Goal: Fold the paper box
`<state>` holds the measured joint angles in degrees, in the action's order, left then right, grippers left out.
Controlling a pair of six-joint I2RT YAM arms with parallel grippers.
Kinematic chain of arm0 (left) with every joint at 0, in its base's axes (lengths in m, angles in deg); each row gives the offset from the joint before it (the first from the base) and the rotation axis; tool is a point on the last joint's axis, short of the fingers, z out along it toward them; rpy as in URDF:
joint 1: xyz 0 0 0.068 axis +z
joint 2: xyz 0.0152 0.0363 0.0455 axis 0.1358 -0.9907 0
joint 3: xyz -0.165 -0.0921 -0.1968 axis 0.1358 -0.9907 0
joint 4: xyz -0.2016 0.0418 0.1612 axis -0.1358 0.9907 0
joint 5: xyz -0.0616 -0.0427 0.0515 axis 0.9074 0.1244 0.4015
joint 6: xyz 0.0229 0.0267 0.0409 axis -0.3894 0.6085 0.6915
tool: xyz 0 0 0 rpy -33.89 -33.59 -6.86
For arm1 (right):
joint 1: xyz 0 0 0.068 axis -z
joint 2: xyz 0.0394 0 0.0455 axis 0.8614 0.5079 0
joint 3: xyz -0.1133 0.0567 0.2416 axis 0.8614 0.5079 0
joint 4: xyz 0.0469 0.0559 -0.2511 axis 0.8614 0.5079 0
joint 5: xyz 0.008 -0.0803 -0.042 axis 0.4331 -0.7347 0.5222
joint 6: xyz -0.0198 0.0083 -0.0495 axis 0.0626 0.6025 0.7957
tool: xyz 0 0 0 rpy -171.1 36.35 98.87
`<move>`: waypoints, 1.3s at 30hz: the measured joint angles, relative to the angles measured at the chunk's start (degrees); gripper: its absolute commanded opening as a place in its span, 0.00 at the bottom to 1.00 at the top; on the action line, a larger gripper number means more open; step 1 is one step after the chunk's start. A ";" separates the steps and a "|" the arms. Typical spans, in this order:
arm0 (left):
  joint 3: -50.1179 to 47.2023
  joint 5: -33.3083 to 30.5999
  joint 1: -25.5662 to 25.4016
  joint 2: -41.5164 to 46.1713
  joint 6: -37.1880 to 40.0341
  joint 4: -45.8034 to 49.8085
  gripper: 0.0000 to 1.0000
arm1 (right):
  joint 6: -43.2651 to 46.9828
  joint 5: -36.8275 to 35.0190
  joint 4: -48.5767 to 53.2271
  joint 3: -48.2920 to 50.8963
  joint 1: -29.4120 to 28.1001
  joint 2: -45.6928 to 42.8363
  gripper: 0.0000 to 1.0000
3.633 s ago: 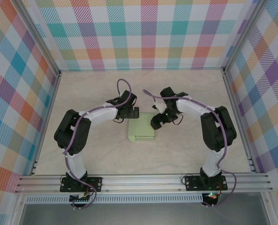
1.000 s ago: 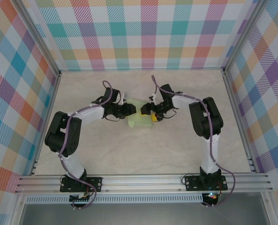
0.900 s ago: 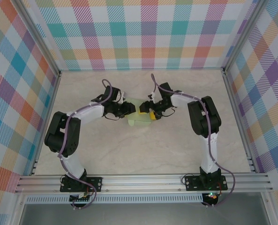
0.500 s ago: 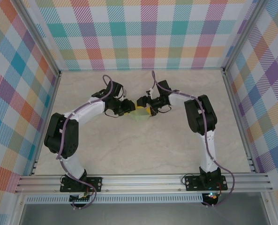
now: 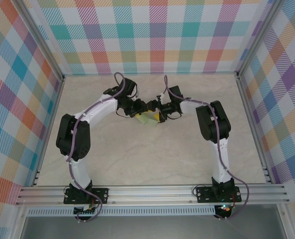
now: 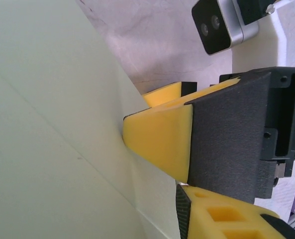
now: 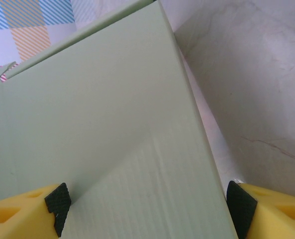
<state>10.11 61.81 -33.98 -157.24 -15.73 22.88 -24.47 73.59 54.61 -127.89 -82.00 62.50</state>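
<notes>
The paper box (image 5: pixel 147 119) is pale green card, tilted up off the table between the two grippers at mid-table. My left gripper (image 5: pixel 142 109) reaches it from the left and my right gripper (image 5: pixel 156 114) from the right. In the left wrist view the card (image 6: pixel 52 124) runs up against my one visible fingertip (image 6: pixel 183 215), and the other is hidden behind it. The right gripper's yellow finger (image 6: pixel 159 142) presses on the same sheet. In the right wrist view the box (image 7: pixel 112 124) spans the whole gap of the right gripper (image 7: pixel 147 211), touching both fingertips (image 7: pixel 56 200).
The pale marble table (image 5: pixel 152 159) lies bare in front of the arms. Checked walls (image 5: pixel 157 40) close the back and both sides. An aluminium rail (image 5: pixel 152 191) runs along the near edge by the arm bases.
Both grippers have carried the box away from the arm bases, toward the back wall. It has tipped up from lying flat and shows smaller from above.
</notes>
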 measured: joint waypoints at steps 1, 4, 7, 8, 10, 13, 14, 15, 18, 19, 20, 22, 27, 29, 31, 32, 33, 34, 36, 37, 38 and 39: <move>1.51 0.11 0.00 -0.83 0.02 0.96 0.39 | -0.76 0.37 -0.96 0.37 0.22 0.00 0.85; 5.88 0.68 -0.04 -3.45 0.13 3.89 0.39 | -2.54 0.98 -2.97 1.14 0.87 -0.02 0.85; 10.80 1.03 -0.04 -6.14 0.63 7.87 0.37 | -5.14 1.46 -5.33 1.97 1.36 -0.04 0.85; 12.28 1.14 -0.04 -6.97 0.92 9.07 0.36 | -6.51 1.60 -6.73 2.51 1.55 -0.04 0.84; 15.41 1.14 -0.04 -8.76 1.38 11.15 0.35 | -9.49 2.05 -10.21 3.89 1.84 -0.07 0.83; 18.84 1.11 -0.04 -10.60 1.77 13.33 0.31 | -14.49 2.38 -15.69 5.92 2.05 -0.11 0.82; 19.47 1.03 -0.02 -10.91 1.75 13.66 0.27 | -16.09 2.43 -17.53 6.58 2.10 -0.13 0.82; 20.00 0.85 -0.02 -11.21 1.88 13.68 0.26 | -17.86 2.32 -19.65 7.39 2.23 -0.24 0.82; 21.73 -0.09 0.02 -12.09 2.38 14.36 0.25 | -23.52 1.57 -25.90 9.73 2.36 -0.35 0.81; 22.49 -0.57 0.00 -12.35 2.80 14.93 0.23 | -25.20 1.16 -27.76 10.47 2.45 -0.46 0.81; 23.15 -1.07 0.00 -12.57 3.19 15.39 0.23 | -26.34 0.83 -29.00 10.95 2.45 -0.57 0.81; 24.63 -2.47 -0.02 -13.20 4.42 16.55 0.23 | -28.15 -0.11 -30.29 11.47 2.45 -0.74 0.82; 27.04 -5.25 -0.31 -14.23 6.93 18.36 0.22 | -28.74 -2.23 -30.10 12.33 2.36 -1.79 0.84; 27.26 -6.05 -0.44 -14.23 7.65 18.71 0.22 | -28.61 -2.86 -30.10 12.94 2.47 -2.34 0.84; 27.61 -6.95 -0.68 -14.27 8.46 19.69 0.22 | -28.37 -3.56 -29.53 13.86 2.95 -3.28 0.84; 27.76 -7.15 -0.70 -14.34 8.83 20.17 0.22 | -28.13 -3.80 -29.09 14.23 3.23 -3.67 0.84; 27.85 -7.54 -0.72 -14.34 9.09 20.57 0.20 | -27.80 -4.13 -28.41 14.73 3.67 -4.28 0.85; 27.93 -7.82 -0.76 -14.34 9.31 21.07 0.16 | -27.15 -4.48 -27.58 15.19 4.15 -4.87 0.85; 27.98 -8.17 -0.81 -14.34 10.01 21.62 0.11 | -25.62 -4.90 -25.66 15.76 5.05 -5.86 0.85; 27.98 -8.46 -0.81 -14.34 10.27 21.77 0.09 | -24.85 -5.11 -24.61 15.89 5.49 -6.27 0.85; 28.02 -8.55 -0.81 -14.34 10.60 21.97 0.09 | -24.17 -5.31 -23.76 15.98 5.79 -6.56 0.85; 28.09 -8.81 -0.81 -14.34 10.80 22.25 0.06 | -23.41 -5.51 -22.84 16.11 6.14 -6.95 0.85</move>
<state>38.20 53.00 -34.79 -171.58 -4.93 45.13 -47.88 68.08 31.77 -111.78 -75.86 55.55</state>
